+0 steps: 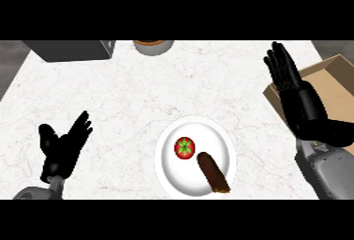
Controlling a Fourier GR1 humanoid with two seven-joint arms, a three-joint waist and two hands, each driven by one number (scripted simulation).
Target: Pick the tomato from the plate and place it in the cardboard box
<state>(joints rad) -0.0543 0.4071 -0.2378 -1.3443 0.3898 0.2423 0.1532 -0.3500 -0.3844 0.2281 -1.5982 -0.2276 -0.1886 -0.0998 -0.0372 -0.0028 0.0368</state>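
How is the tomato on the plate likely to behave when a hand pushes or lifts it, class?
The tomato looks round, so a sideways push would probably roll it across the white plate. Its skin looks smooth, so it may slip between fingers. A brown, elongated food item lies right beside it and might be nudged too.

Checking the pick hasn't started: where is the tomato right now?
In the head view the tomato lies on the white plate, lower centre, just upper-left of the brown sausage-shaped item; neither hand touches it.
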